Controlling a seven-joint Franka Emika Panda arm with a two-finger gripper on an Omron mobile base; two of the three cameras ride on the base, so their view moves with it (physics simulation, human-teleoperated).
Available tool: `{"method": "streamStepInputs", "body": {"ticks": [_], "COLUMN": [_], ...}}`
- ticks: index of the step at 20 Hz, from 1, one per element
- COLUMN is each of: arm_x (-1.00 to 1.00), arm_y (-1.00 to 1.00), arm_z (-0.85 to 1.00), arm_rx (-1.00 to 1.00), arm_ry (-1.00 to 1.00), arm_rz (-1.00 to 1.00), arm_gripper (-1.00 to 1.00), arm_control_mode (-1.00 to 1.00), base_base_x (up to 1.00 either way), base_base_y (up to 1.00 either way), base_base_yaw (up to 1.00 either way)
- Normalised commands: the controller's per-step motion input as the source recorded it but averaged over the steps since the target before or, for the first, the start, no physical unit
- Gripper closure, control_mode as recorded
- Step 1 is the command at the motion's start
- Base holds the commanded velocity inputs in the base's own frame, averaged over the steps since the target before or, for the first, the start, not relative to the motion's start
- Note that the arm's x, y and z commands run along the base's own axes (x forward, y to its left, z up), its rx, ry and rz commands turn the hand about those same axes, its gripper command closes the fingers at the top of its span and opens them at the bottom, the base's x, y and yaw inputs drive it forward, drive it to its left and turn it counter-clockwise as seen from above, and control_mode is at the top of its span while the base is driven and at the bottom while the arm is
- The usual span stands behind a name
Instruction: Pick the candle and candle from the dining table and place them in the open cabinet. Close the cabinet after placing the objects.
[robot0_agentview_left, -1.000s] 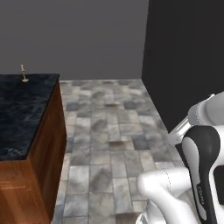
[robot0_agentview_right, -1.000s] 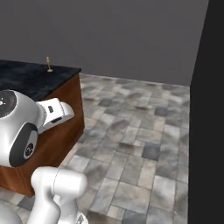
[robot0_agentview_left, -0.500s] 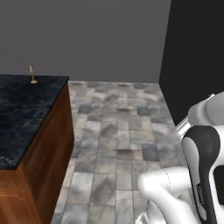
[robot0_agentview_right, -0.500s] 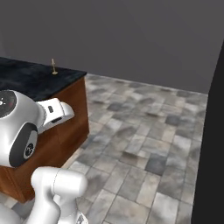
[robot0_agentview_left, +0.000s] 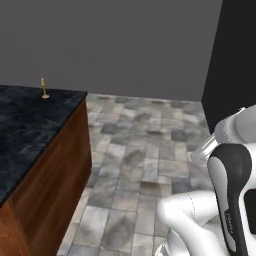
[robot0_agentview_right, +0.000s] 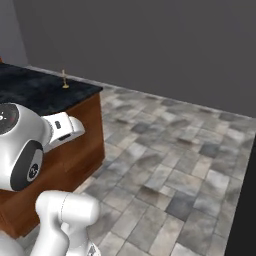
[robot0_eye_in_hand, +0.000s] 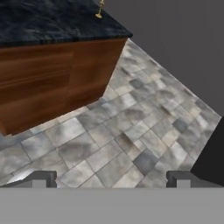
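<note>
Candle (robot0_agentview_left: 44, 88) on table (robot0_agentview_left: 30, 125) corner.

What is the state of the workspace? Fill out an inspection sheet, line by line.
Surface: dining table with a black veined marble top and reddish-brown wood sides; grey stone tile floor beside it.
Job's things: one thin taper candle stands upright on its brass stick near the table's far corner, also seen from the right base. Second candle and cabinet: nothing seen.
Clutter: nothing seen.
Grippers: gripper with jaws wide apart, holding nothing, above the floor and apart from the table.
Cables: nothing seen.
Surroundings: plain grey wall; a black panel to the right.
</note>
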Motion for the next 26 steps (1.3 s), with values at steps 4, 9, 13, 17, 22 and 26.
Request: {"method": "streamStepInputs", "body": {"ticks": [4, 9, 13, 17, 22, 26], "arm_x": [0.0, 0.0, 0.0, 0.0, 0.0, 0.0], "arm_y": [0.0, 0.0, 0.0, 0.0, 0.0, 0.0], "arm_z": [0.0, 0.0, 0.0, 0.0, 0.0, 0.0], "arm_rx": [0.0, 0.0, 0.0, 0.0, 0.0, 0.0], "arm_ry": [0.0, 0.0, 0.0, 0.0, 0.0, 0.0], "arm_rz": [0.0, 0.0, 0.0, 0.0, 0.0, 0.0], "arm_gripper": [-1.0, -1.0, -1.0, -1.0, -1.0, -1.0], "arm_control_mode": [1.0, 1.0, 1.0, 1.0, 1.0, 1.0], "base_base_x": [0.47, 0.44, 0.37, 0.29, 0.22, 0.23], "base_base_y": [-0.59, -0.59, -0.59, -0.61, -0.64, -0.66], "base_base_yaw": [0.27, 0.28, 0.3, 0.3, 0.3, 0.3]}}
